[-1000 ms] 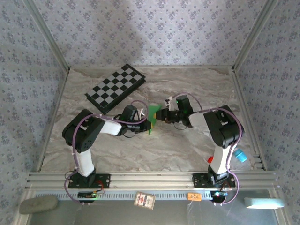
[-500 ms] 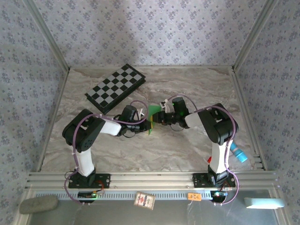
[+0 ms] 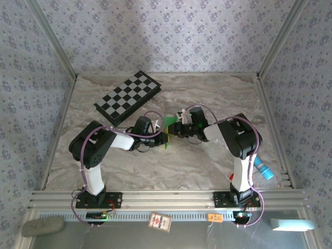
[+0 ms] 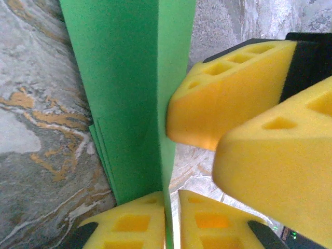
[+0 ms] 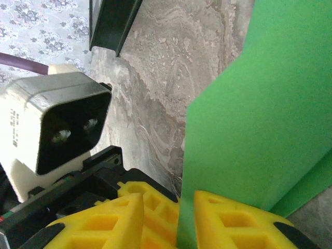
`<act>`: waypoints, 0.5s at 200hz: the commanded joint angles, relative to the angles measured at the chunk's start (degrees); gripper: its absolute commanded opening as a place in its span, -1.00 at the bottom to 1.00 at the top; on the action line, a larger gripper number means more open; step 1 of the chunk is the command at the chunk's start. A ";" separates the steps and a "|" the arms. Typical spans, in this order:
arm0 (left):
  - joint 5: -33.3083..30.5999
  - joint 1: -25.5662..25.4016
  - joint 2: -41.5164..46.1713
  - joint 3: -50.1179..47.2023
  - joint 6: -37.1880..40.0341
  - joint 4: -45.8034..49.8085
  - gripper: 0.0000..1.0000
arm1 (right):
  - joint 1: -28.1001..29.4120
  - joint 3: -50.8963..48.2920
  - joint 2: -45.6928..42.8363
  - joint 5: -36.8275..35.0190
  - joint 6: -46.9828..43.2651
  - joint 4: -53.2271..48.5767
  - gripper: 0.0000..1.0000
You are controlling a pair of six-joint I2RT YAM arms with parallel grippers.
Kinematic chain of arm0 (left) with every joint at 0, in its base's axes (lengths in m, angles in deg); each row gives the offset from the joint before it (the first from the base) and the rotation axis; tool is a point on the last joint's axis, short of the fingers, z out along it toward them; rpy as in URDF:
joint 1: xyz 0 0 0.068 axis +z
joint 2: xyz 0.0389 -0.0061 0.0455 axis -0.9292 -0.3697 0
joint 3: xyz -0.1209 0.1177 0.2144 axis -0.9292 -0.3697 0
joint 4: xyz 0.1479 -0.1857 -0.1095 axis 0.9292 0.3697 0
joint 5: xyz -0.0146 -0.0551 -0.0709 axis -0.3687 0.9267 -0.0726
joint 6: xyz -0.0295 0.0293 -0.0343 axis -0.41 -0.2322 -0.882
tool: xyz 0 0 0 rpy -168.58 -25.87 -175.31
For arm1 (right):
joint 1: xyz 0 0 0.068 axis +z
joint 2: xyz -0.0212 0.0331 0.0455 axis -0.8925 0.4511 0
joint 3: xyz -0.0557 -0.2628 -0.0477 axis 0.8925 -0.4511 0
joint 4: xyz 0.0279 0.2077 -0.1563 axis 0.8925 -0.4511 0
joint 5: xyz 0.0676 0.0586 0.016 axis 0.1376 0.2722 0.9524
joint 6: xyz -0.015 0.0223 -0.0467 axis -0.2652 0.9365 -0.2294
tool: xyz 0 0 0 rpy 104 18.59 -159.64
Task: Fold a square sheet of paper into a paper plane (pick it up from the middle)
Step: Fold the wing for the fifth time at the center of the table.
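Observation:
The paper plane (image 3: 169,125) is a bright-green folded sheet that stands on edge above the marble table, between the two grippers. In the left wrist view the creased paper plane (image 4: 129,93) rises from my left gripper (image 4: 171,220). That gripper is shut on the paper's lower edge, with only a sliver of light on the right side. My right gripper (image 5: 168,218) is open. The paper plane (image 5: 259,104) lies against its right finger, and its left finger (image 5: 111,223) stands apart. From above, my left gripper (image 3: 164,138) and right gripper (image 3: 177,129) meet at the paper.
A black-and-white checkered board (image 3: 127,97) lies at the back left of the table (image 3: 207,171). A blue object (image 3: 264,171) sits by the right rail. The right gripper's yellow fingers (image 4: 233,98) crowd close to the paper in the left wrist view.
My right gripper has moved left onto the paper and its jaws have narrowed. The left arm has stayed in place with the paper.

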 commanded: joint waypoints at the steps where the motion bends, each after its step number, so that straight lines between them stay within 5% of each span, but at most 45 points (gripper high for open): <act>1: -3.81 0.22 -2.44 -1.84 0.81 4.36 -0.79 | -0.03 0.65 -0.50 -0.19 1.20 2.00 -0.35; 100: -3.29 0.76 -3.44 -2.59 -1.32 2.61 -0.95 | -0.78 1.70 -2.12 0.70 -4.47 -5.06 -0.35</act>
